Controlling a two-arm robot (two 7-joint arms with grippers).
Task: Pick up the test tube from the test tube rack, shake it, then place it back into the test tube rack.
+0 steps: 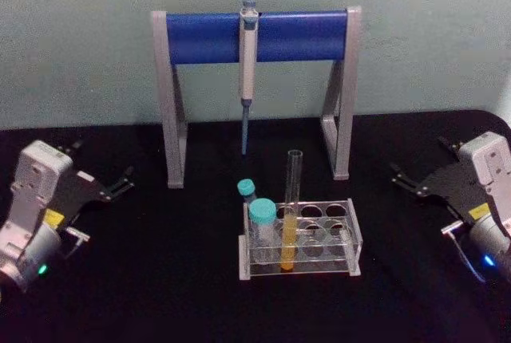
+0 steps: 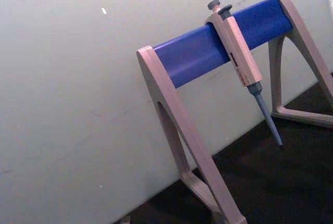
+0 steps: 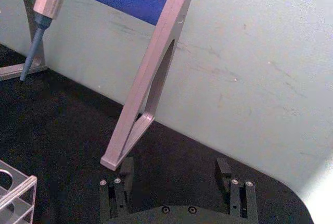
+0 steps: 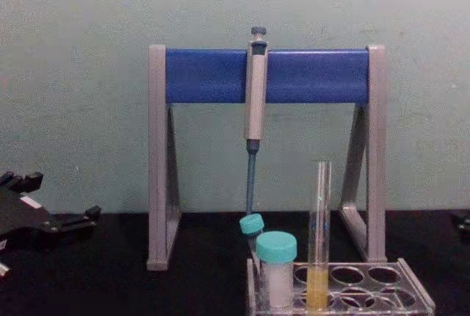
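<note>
The test tube [image 1: 293, 191] stands upright in the test tube rack [image 1: 354, 241]. It is in a front-row hole, second from the rack's 9 o'clock end. Yellow-orange liquid fills its lower part, and its open mouth rises well above the top plate. Just beside it, toward 9 o'clock, the front teal-capped tube [image 1: 262, 217] sits in the end hole of the same row. The rear teal-capped tube [image 1: 246, 190] stands behind that one, toward 12 o'clock.

The rack rests on the black tabletop [image 1: 160, 279], a little toward 5 o'clock from its middle. At 12 o'clock from the rack, the pipette stand [image 1: 207, 37] straddles the back of the tabletop by the wall. A pipette [image 1: 248, 56] hangs from its blue bar with the tip pointing down, apart from the tubes.

The left gripper [image 1: 121, 182] is at 9 o'clock from the rack and well apart from it. It is released, with its fingers spread and pointing toward 1 to 2 o'clock. The right gripper [image 1: 399, 177] is at 3 o'clock from the rack, nearer to it than the left one but not touching, and points toward 10 to 11 o'clock. In the right wrist view its fingers [image 3: 126, 168] stand wide apart, released, with black tabletop between them and a foot of the stand just ahead.
</note>
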